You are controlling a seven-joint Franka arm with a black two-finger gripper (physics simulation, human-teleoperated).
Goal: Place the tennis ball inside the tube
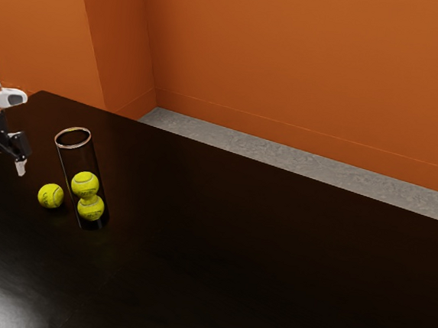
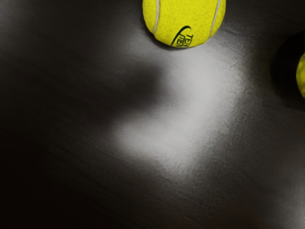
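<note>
Exterior view: gripper (image 1: 1, 166) spread, near tube (image 1: 78, 161), two balls (image 1: 85, 184) inside.
Tennis ball (image 1: 50, 196) just beside tube, black print (image 2: 183, 38) reads "TE", rest unclear.

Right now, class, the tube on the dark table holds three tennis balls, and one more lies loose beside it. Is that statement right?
Not quite: the exterior view shows two tennis balls in the tube, not three. The rest stands: one loose ball lies beside it on the dark table.
</note>
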